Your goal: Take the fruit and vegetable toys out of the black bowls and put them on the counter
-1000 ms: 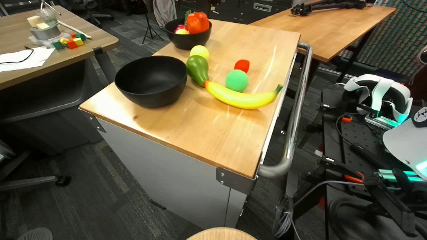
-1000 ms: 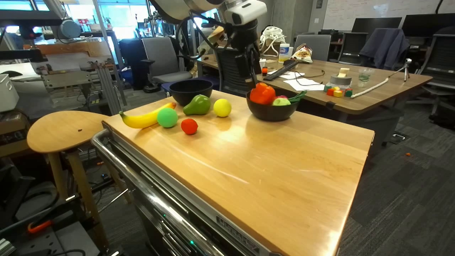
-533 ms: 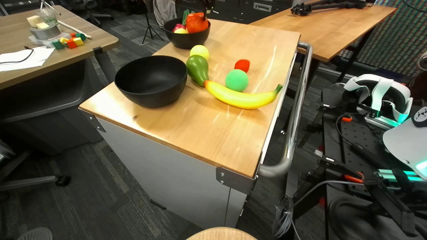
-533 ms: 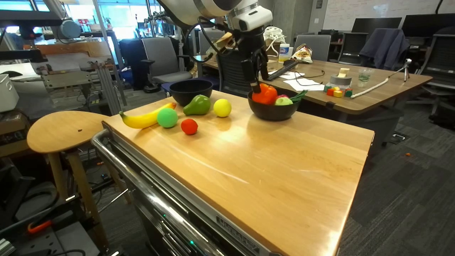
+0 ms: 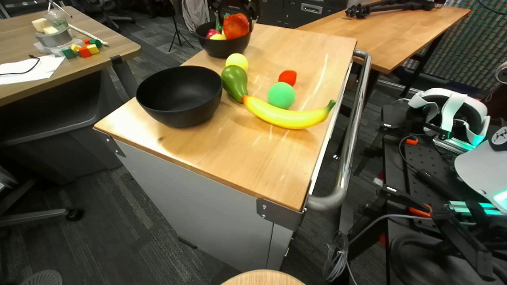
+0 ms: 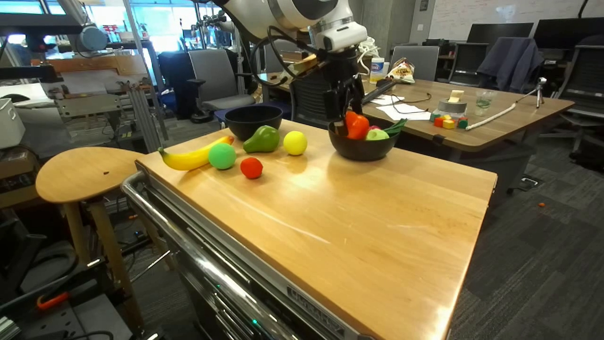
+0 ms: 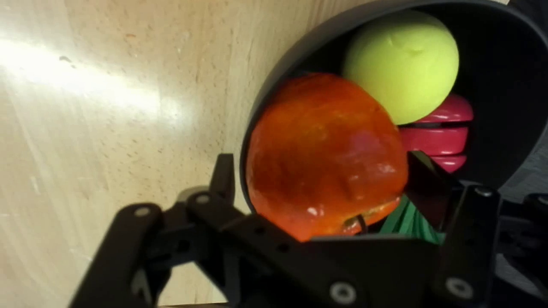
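Note:
My gripper (image 7: 322, 169) is open and lowered around a large orange-red pepper (image 7: 325, 141) in a black bowl (image 6: 363, 150). In the wrist view one finger (image 7: 222, 179) shows left of the bowl's wall, while the opposite one is at the pepper's right side; contact is unclear. A yellow-green round toy (image 7: 402, 64), a pink-red piece (image 7: 441, 140) and green leaves (image 7: 411, 220) share that bowl. The nearer black bowl (image 5: 180, 93) holds nothing visible. On the counter (image 6: 377, 208) lie a banana (image 5: 291, 114), green ball (image 5: 281, 95), red piece (image 5: 287, 78), green pear-like toy (image 5: 234, 84) and yellow toy (image 5: 237, 62).
A metal bar handle (image 5: 354, 118) runs along one counter edge. A round wooden stool (image 6: 89, 172) stands beside the counter. Behind the filled bowl is a cluttered desk (image 6: 500, 106) with blocks and papers.
My gripper has come down over the filled bowl, its fingers now on both sides of the pepper and still apart. The pepper has shifted and turned slightly within the bowl.

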### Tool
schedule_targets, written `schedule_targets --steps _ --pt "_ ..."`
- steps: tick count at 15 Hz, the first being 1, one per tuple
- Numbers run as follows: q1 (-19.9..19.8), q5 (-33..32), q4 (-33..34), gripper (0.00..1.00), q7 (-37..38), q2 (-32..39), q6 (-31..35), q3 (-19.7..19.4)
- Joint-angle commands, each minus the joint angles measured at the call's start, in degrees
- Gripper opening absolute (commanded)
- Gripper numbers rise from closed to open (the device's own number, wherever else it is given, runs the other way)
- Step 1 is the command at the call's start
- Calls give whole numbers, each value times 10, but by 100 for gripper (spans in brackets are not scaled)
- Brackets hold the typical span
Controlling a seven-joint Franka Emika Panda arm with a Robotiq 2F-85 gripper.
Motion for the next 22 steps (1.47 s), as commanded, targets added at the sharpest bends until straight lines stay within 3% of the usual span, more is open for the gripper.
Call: schedule_targets --steps 1,2,3,7,11,15,19,22 --pt "6 4 39 68 20 16 -43 -9" --pt "4 9 43 59 21 15 -55 -7" --pt "4 13 45 57 25 14 -63 -6" --pt "-3 27 35 57 21 -10 -60 0" --pt "-11 39 -5 57 6 -85 -35 2" --pt "-45 99 -70 57 -60 -197 -45 10" --pt "-68 180 -130 57 -179 -284 -86 14" --pt "-67 185 -164 57 -235 -316 -135 16"
